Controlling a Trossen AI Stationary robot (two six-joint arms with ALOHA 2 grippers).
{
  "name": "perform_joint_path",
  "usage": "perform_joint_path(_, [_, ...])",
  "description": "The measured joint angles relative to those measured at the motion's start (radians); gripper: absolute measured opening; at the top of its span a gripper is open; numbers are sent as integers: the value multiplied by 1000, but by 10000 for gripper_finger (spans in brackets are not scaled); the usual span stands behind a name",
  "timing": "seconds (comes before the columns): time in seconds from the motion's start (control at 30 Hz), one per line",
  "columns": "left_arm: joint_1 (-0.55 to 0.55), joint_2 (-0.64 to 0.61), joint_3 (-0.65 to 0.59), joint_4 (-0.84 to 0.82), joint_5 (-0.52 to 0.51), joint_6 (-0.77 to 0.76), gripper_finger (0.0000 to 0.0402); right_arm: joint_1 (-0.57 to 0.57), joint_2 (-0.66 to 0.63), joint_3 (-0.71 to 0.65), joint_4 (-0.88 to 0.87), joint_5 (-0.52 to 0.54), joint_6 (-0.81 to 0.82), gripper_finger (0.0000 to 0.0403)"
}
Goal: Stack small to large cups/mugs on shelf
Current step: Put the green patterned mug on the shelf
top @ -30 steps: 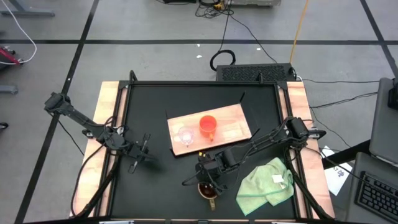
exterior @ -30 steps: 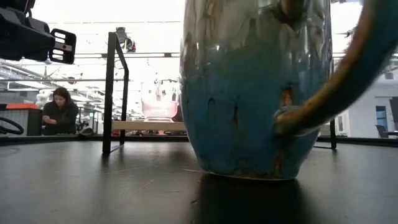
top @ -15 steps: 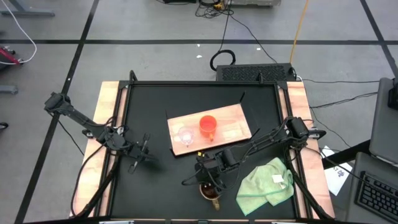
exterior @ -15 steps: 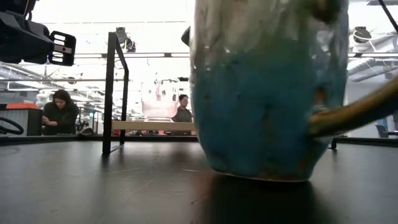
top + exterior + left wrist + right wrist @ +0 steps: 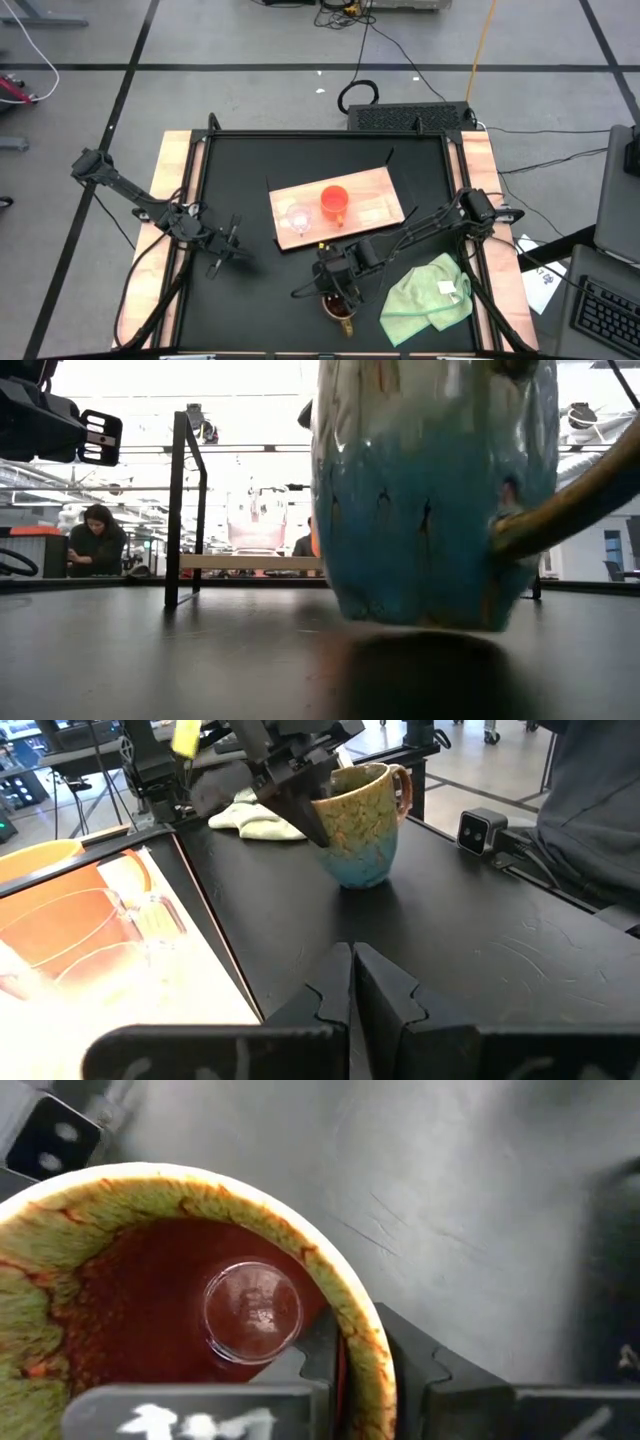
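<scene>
The mug (image 5: 338, 308), speckled green over blue with a brown handle (image 5: 403, 785) and a dark red inside (image 5: 150, 1310), is near the table's front edge. My right gripper (image 5: 335, 284) is shut on it. In the low view its base (image 5: 420, 622) looks just off the tabletop. The shelf (image 5: 372, 195), a light wooden board, stands raised on black legs over the middle of the table. An orange cup (image 5: 334, 203) and a clear glass cup (image 5: 298, 218) stand on it. My left gripper (image 5: 222, 250) waits shut at the left, clear of everything. My right gripper has the mug by its rim (image 5: 365, 1348), on the side away from the handle. One finger (image 5: 312, 1352) is inside the mug and one finger (image 5: 425, 1365) is outside. The fingers slant down from the table's far right. The mug stays upright.
A light green cloth (image 5: 428, 293) lies crumpled at the near right, close beside the mug. A small camera (image 5: 485, 830) sits on the tabletop near the mug. A black frame post (image 5: 180, 510) stands at the far edge. People sit in the room beyond.
My right gripper has shut on the mug's rim without moving away. As the fingers closed, the mug slid a little toward the table's right and turned slightly, and its base has come just off the tabletop.
</scene>
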Motion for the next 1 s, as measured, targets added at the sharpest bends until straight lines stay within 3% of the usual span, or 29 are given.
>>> perform_joint_path(0.37, [-2, 0, 0, 1, 0, -1, 19, -1, 0, 149, -201, 32, 32, 32])
perform_joint_path(1.0, [-2, 0, 0, 1, 0, -1, 19, 9, -15, 163, -300, 28, 32, 31])
